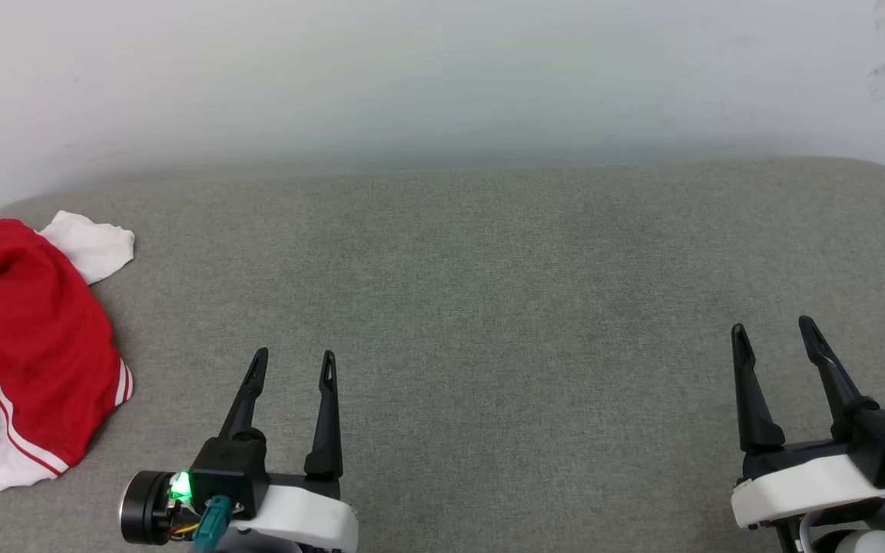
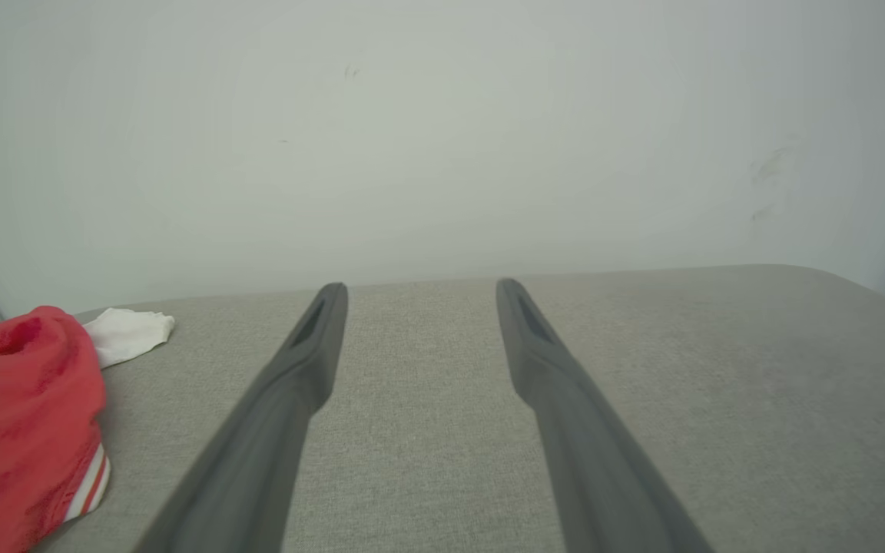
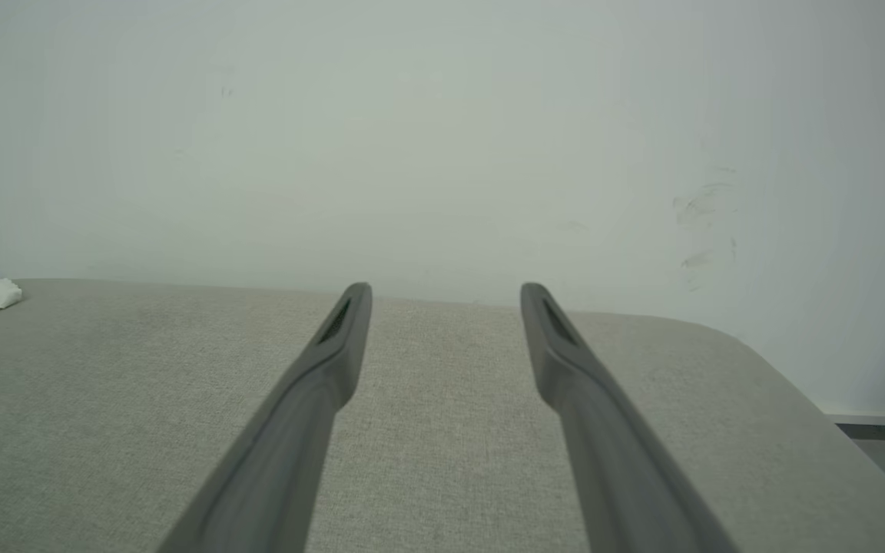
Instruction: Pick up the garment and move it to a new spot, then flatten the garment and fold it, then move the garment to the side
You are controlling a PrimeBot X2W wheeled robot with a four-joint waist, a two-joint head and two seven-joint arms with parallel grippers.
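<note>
Left gripper (image 1: 294, 355) is found with its two long dark fingers spread wide and nothing between them. It is held above the grey fabric-covered tabletop (image 1: 488, 292), clear of any cloth. Right gripper (image 1: 771, 326) is likewise found spread and empty.

The garment (image 1: 28, 338), a red jersey T-shirt with white short sleeves and red-white striped trim, is recorded as a crumpled heap at the tabletop's left edge, partly cut off by the head view's border. No print can be made out as it lies. Its long axis is judged to run from the robot's side toward the pale wall (image 1: 442, 77), with a white sleeve (image 1: 97, 246) at the wall end and the striped trim (image 1: 124, 384) at the robot's end.

Relative to the garment, the left gripper is placed to the right, near the striped end but not touching it. The right gripper is placed well apart from the garment, farther right beyond the left gripper. The left arm is therefore judged the nearer.

The pick-up is assessed as not yet begun. A leftward reach by the left gripper, across the garment's long axis, is judged to be called for. A risk is noted that only one loose layer would be caught, so that the heap trails or slips over the edge.
</note>
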